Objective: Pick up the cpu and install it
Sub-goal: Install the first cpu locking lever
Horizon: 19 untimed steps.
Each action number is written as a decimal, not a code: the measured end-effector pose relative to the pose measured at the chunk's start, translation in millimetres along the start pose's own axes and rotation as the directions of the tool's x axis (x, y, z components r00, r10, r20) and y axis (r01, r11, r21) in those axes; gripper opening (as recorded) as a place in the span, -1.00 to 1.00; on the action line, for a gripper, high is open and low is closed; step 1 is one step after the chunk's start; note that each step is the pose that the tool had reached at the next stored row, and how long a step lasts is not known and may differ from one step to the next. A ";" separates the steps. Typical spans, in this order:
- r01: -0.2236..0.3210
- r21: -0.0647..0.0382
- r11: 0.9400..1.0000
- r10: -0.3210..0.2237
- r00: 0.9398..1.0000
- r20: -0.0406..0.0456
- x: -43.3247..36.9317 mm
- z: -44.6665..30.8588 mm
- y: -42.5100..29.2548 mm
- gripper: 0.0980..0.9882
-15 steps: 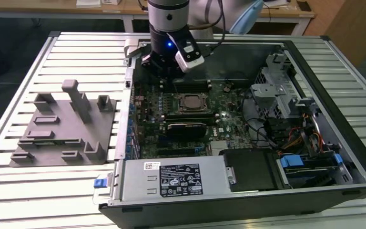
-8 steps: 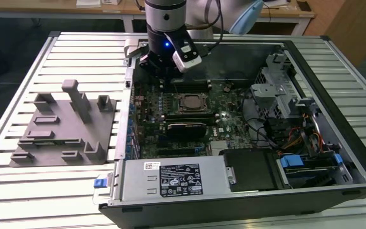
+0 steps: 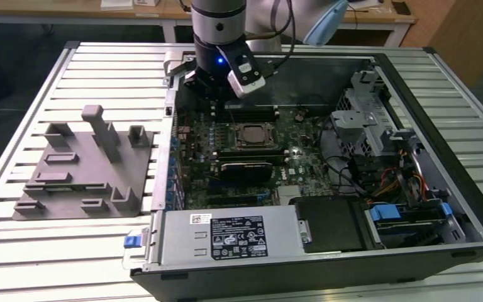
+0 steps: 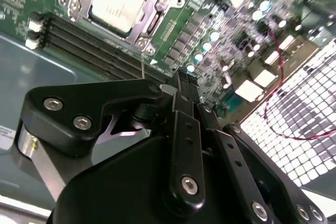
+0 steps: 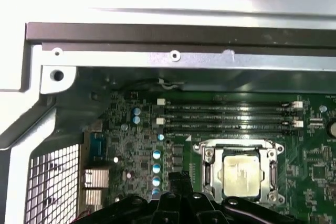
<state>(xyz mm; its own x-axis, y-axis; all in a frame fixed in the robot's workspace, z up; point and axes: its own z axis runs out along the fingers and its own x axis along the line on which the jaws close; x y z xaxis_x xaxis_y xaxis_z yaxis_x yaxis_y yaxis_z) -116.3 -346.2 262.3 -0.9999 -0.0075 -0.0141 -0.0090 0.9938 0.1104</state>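
From the exterior view I see the arm (image 3: 219,25) reaching down over the far end of the open computer case (image 3: 443,182), which lies on its side on the slatted metal surface (image 3: 23,251), and the gripper (image 3: 210,94) hangs above the circuit board (image 3: 300,160) at about 11 o'clock from the socket (image 3: 251,136). The cpu (image 3: 251,135) already sits in that socket, its pale metal top facing up, near the middle of the board. At 9 o'clock from the case stands the grey fixture (image 3: 82,167), well apart from the gripper. That wide view gives me the layout but hides the fingers behind the wrist housing. In the second wrist view the gripper (image 4: 181,85) looms dark in the foreground, and its fingers (image 4: 184,124) look pressed together with nothing between them, clear of the board. There the cpu (image 4: 116,0) lies inside the metal frame (image 4: 157,19), with the long black memory slots (image 4: 89,45) just beside it. The first wrist view shows the cpu (image 5: 240,172) squarely in the frame (image 5: 207,167), the memory slots (image 5: 226,117) at 12 o'clock from it, and the case wall (image 5: 157,59) beyond; the gripper (image 5: 178,179) is cut off at the edge. I cannot tell whether the frame's latch is locked.
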 end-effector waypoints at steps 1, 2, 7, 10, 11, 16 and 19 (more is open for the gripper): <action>0.000 -0.009 1.000 0.000 1.000 0.000 0.0 0.7 -0.5 -0.98; 0.000 -0.018 1.000 0.000 1.000 0.000 0.0 1.3 -1.1 -0.98; -0.001 -0.058 0.998 0.001 1.000 0.001 0.1 4.9 -3.5 -0.98; -0.001 -0.075 0.997 0.001 1.000 0.000 0.0 7.4 -3.9 -0.98; -0.001 -0.077 0.997 0.001 1.000 0.000 0.0 8.1 -4.0 -0.98; -0.001 -0.079 0.997 0.001 1.000 0.000 -0.2 11.6 -3.6 -0.98; -0.001 -0.079 0.997 0.001 1.000 0.000 -0.3 13.3 -2.0 -0.98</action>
<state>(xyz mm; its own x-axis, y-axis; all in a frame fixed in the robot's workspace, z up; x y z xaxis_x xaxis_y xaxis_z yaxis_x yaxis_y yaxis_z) -115.9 -346.8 248.9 -0.9999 -0.0063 -0.0138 -0.0088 0.9819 0.1890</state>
